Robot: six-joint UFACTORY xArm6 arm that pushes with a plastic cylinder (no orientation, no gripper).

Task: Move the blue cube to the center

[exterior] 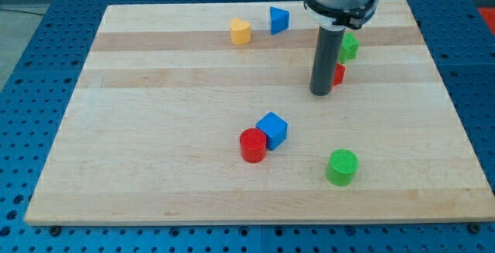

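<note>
Blue cube (271, 130) sits just below mid-surface (155, 114), touching the red cylinder (252, 145) at its lower left. Our tip (319, 93) is well apart, up-right; no fingers on this rig, just the rod. We'd circle under the cube, nudge it up w/o dragging the cylinder.

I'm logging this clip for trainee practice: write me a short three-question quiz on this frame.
1. True or false: the blue cube touches the red cylinder.
2. Which block lies nearest the view's bottom right? A) yellow rounded block B) green cylinder C) blue wedge-shaped block
3. Fill in: my tip sits just left of a partly hidden ____ block on the wooden board.

Key: 1 true; 2 B; 3 red.
</note>
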